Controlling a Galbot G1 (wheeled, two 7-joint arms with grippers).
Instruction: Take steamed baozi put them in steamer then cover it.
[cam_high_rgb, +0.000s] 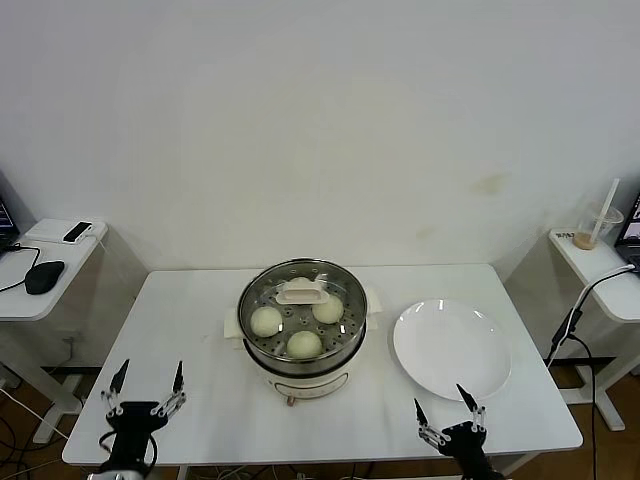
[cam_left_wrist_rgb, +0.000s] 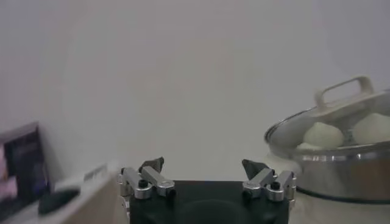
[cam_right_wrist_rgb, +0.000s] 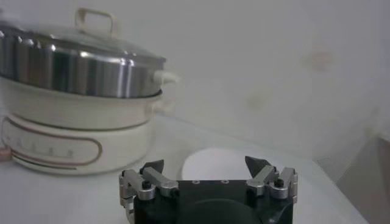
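The steamer (cam_high_rgb: 301, 335) stands at the middle of the worktop (cam_high_rgb: 190, 330), on its white base. The cover (cam_high_rgb: 300, 300) sits on the pot, level in the head view, its cream handle (cam_high_rgb: 301, 292) toward the far side of centre. Through the glass three buns (cam_high_rgb: 266, 321) are plain to see on the perforated tray; a fourth, if present, would lie under the handle and cannot be confirmed. The buns are smooth, round and cream-white, spaced apart from one another. In the left wrist view two of them show under the glass, just above the steel wall.

The plate (cam_high_rgb: 452, 347) lies to the right of the steamer, near it but not touching, with nothing on it.

The left gripper (cam_high_rgb: 146, 391) hangs at the near left edge of the worktop, its fingers spread wide and holding nothing. The right gripper (cam_high_rgb: 450, 413) hangs at the near right edge, just in front of the plate, likewise wide and unladen. Both are well apart from the steamer.

Judgement: with the buns inside and the cover seated, the task appears complete, and the arms are placed clear of the pot as a parked position.
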